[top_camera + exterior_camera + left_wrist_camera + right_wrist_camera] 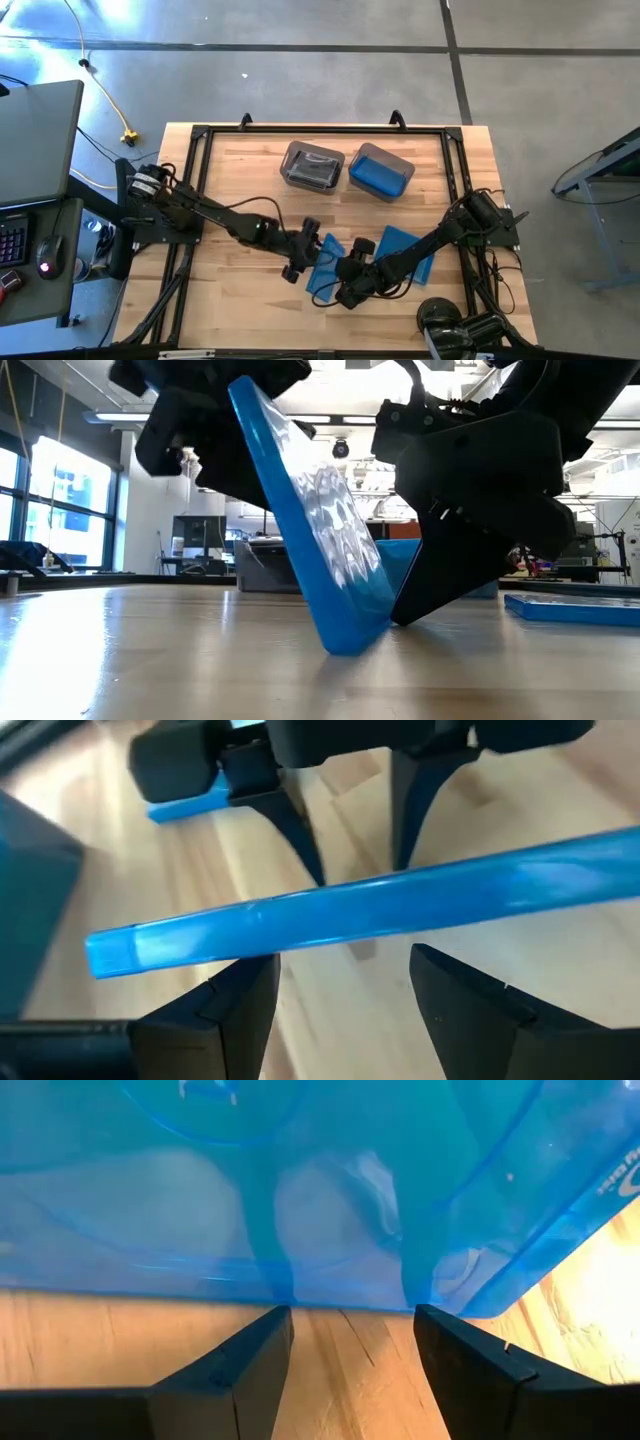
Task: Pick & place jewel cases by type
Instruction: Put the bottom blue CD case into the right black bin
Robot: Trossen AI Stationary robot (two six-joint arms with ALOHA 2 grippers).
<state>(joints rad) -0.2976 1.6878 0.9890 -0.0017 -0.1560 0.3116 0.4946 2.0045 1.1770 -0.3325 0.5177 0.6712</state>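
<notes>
A blue jewel case [320, 530] with a pale pattern on its face stands tilted on its lower edge [350, 642] at the table's middle front, its top toward the table's left. My left gripper [340, 960] is open at its upper edge. My right gripper [350, 1315] is open at its lower edge. In the high view the case [322, 272] lies between the two grippers. A second blue jewel case [405, 248] lies flat on the table to the right. My left gripper comes from the table's left, slanting down. The case's upper edge [330, 910] runs crosswise just beyond both open fingertips and pinched by neither; whether it leans on them I cannot tell. My right gripper sets its two open fingertips [275, 1320] against the case's face beside its lower edge [340, 1295], slanting down from the table's right. Nothing is pinched. That lower edge stands on the table.
At the back of the table stand two bins: a grey one [288, 165] with dark cases in it and, to its right, one [410, 175] with blue contents. A black frame [200, 135] runs around the tabletop. Bare wood lies at the front left.
</notes>
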